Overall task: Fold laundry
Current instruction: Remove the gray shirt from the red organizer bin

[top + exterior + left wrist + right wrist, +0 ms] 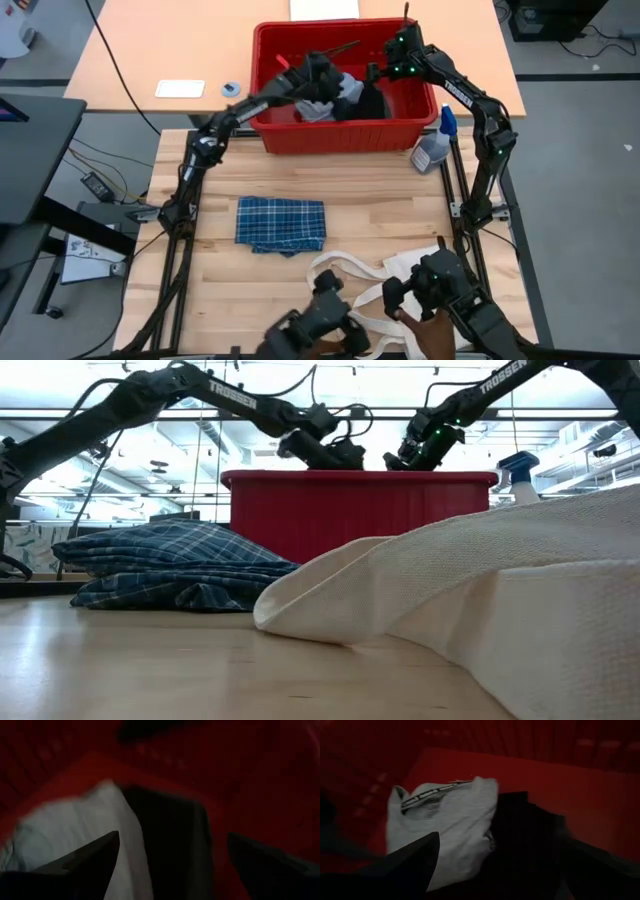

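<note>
both grippers spread wide, empty, over red bin (300, 140); left gripper (170, 865) above black piece (170, 835); right gripper (500, 870) above light blue-grey piece (450, 820)

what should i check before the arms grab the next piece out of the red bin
1. Left gripper open over the bin: ok; its fingers stand wide with nothing between them.
2. Right gripper open over the bin: ok; its fingers are spread above the clothes.
3. Pieces left to pick: ok; a light blue-grey piece and a black piece lie in the bin.
4. Which piece lies on top where they meet: cannot tell.
5. Folding space: not ok; the plaid piece and the tote bag take up much of the table.
6. Spray bottle beside the bin, clear of the right arm: ok.
</note>
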Motion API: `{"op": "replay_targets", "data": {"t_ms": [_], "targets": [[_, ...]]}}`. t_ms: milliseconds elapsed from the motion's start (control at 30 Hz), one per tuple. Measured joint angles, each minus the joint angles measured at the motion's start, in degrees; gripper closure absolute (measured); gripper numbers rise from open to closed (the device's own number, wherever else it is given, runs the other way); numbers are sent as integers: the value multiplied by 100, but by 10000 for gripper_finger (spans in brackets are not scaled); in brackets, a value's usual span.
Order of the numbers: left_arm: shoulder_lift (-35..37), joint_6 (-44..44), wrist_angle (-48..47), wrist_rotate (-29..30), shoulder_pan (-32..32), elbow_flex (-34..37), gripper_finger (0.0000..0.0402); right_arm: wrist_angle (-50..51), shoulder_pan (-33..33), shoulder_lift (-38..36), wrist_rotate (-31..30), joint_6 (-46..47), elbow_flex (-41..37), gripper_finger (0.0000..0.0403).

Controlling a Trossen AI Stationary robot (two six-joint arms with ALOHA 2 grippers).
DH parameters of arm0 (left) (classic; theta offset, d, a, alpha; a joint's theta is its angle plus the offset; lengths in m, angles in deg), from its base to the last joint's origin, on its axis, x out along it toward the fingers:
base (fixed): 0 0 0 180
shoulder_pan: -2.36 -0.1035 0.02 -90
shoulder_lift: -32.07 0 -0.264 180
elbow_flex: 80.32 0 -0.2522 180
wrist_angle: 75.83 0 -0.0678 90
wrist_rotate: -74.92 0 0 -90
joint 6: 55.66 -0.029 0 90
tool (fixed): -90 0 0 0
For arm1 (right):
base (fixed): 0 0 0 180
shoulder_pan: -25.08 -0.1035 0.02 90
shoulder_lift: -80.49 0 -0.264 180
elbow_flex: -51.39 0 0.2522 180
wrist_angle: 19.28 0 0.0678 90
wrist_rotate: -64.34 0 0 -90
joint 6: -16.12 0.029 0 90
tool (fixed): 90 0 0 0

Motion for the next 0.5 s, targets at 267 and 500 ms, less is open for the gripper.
{"op": "replay_targets", "data": {"t_ms": [267,500], "targets": [[-525,1371,682,619,38,10,28,20,-250,-173,251,-54,0,15],[-627,347,429,1583,250,4,28,32,-374,-200,249,-85,-2,15]]}}
